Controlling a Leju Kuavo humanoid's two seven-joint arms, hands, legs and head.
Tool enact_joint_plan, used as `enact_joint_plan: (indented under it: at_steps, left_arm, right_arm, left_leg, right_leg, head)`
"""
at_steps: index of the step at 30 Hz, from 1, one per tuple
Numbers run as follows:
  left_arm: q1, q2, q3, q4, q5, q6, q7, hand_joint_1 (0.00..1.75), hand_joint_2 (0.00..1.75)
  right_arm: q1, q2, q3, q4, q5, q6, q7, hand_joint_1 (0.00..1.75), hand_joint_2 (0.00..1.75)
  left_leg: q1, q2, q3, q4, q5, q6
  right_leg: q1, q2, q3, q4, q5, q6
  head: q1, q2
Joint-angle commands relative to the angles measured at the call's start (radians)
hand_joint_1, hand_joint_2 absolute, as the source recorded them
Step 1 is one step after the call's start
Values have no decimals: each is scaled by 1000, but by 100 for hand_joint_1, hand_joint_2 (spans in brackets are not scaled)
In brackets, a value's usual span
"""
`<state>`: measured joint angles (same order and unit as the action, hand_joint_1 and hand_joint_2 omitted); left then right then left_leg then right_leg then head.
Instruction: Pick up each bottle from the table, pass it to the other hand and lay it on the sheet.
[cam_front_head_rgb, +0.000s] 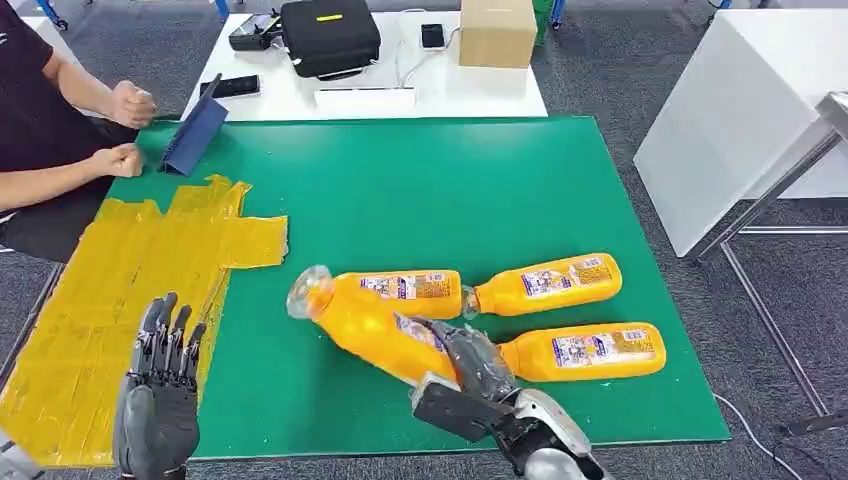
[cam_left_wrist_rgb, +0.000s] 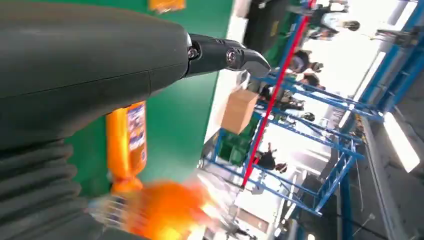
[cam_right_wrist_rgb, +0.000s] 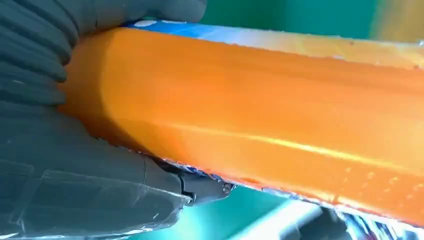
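Overhead, the head view shows the right hand (cam_front_head_rgb: 478, 365) wrapped around the body of a held bottle (cam_front_head_rgb: 370, 325), which tilts up off the green mat (cam_front_head_rgb: 420, 180) with its clear cap toward the yellow sheet (cam_front_head_rgb: 120, 300). Three other bottles lie on the mat: one (cam_front_head_rgb: 410, 287) just behind the held one, one (cam_front_head_rgb: 548, 284) further right, one (cam_front_head_rgb: 585, 352) beside the right wrist. The left hand (cam_front_head_rgb: 160, 390) hovers over the sheet's edge, fingers straight and apart, holding nothing. A person's fists (cam_front_head_rgb: 125, 130) rest near the mat's far corner.

From the left wrist, the left hand (cam_left_wrist_rgb: 90, 65) looms large and grips nothing; a blurred orange bottle (cam_left_wrist_rgb: 165, 210) sits close.

From the right wrist, the fingers (cam_right_wrist_rgb: 75, 175) clamp the bottle (cam_right_wrist_rgb: 280, 125) firmly around its lower end.

For a clean handover, the right hand should probably carry the free end well into the left palm, and let go only once those fingers have closed.
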<state>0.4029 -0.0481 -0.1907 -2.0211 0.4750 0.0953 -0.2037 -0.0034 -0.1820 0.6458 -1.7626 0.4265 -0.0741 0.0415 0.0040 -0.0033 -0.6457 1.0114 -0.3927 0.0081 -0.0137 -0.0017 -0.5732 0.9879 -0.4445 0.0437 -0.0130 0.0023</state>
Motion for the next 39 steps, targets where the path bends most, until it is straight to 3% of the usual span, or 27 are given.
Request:
enact_joint_plan:
  at_steps: [1,8,18,23,27,31,39]
  left_arm:
    - [7,1,9,61,100,-71,40,0,175]
    - [-18,55,-53,68,136,-127,45,0,175]
    - [-21,55,-57,68,136,-127,45,0,175]
    - [-43,88,-91,72,154,-175,30,0,175]
    - [-52,92,-107,76,138,-178,22,0,175]
    - [-73,93,-111,87,146,-179,29,0,175]
    - [-85,93,-118,97,143,-193,29,0,175]
  right_arm:
    - [12,-6,-39,-178,-34,-11,-27,175,175]
    - [-83,-2,27,-64,-92,56,8,175,175]
    - [-90,2,30,-52,-91,56,7,175,175]
    - [-144,-1,90,-3,-172,138,13,175,175]
    - [-173,-1,130,8,-189,157,14,175,175]
    - [-195,53,164,38,-200,210,7,175,175]
    - [-215,48,204,46,-224,255,-16,175,175]
  left_leg:
    - [0,0,1,0,-1,0]
    - [1,2,3,-1,-1,-1]
    - [0,1,3,-1,0,0]
    - [0,2,1,-1,1,1]
    - [0,3,3,-1,0,0]
    - [0,2,2,-1,0,0]
    - [0,1,3,-1,0,0]
  right_leg:
    - [0,0,1,0,0,-1]
    - [1,1,-5,-1,-1,-1]
    - [0,1,3,-1,0,-1]
    - [0,1,2,-1,1,-1]
    - [1,2,4,-2,1,-2]
    - [0,2,2,-1,1,-1]
    - [1,1,4,-1,0,-1]
  head:
    - [1,0]
    - [1,0]
    - [0,0]
    - [0,0]
    - [0,0]
    - [0,0]
    - [0,0]
